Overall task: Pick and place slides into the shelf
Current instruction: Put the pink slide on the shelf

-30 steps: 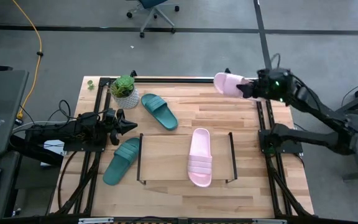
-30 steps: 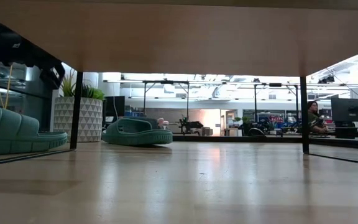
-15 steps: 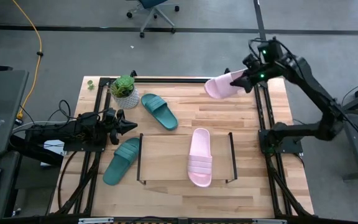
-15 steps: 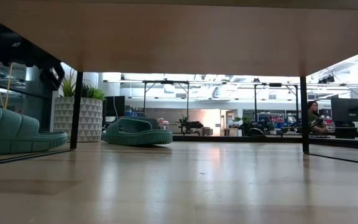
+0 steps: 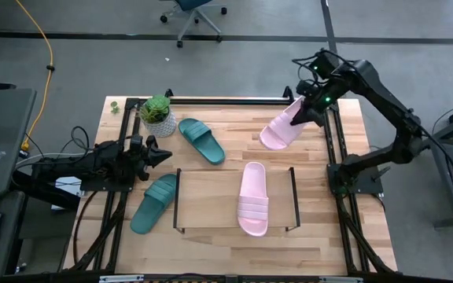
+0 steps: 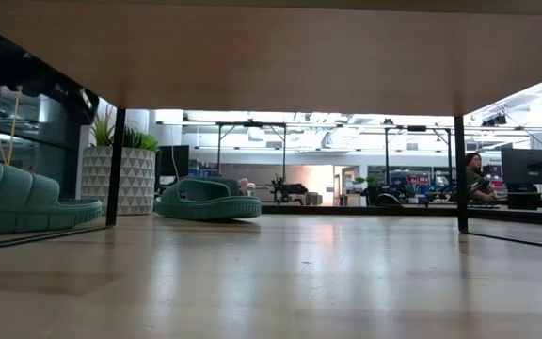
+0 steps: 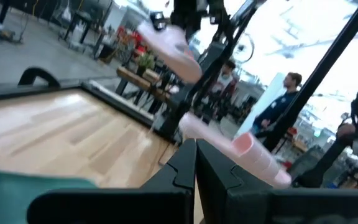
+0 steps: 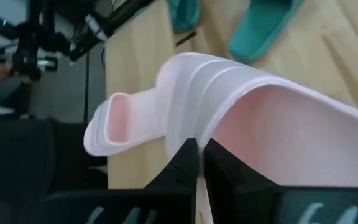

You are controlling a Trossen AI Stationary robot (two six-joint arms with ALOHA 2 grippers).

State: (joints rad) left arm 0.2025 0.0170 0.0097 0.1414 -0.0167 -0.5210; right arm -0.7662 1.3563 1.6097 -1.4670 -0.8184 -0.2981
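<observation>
The right tool (image 5: pixel 311 108) is clamped on the strap of a pink slide (image 5: pixel 280 127), holding it tilted in the air over the far right part of the tabletop (image 5: pixel 242 149). To set it down well, I reckon it should swing toward the shelf (image 5: pixel 211 196) and land flat beside the pink slide (image 5: pixel 253 198) already there, clear of the thin black frame. There is open wood left of that one. The left tool (image 5: pixel 160 156) waits pinched closed and empty by the two teal slides (image 5: pixel 201 140).

Bare shelf (image 5: pixel 211 192) board left of pink slide (image 5: pixel 253 198); potted plant (image 5: pixel 157 113) far corner.
</observation>
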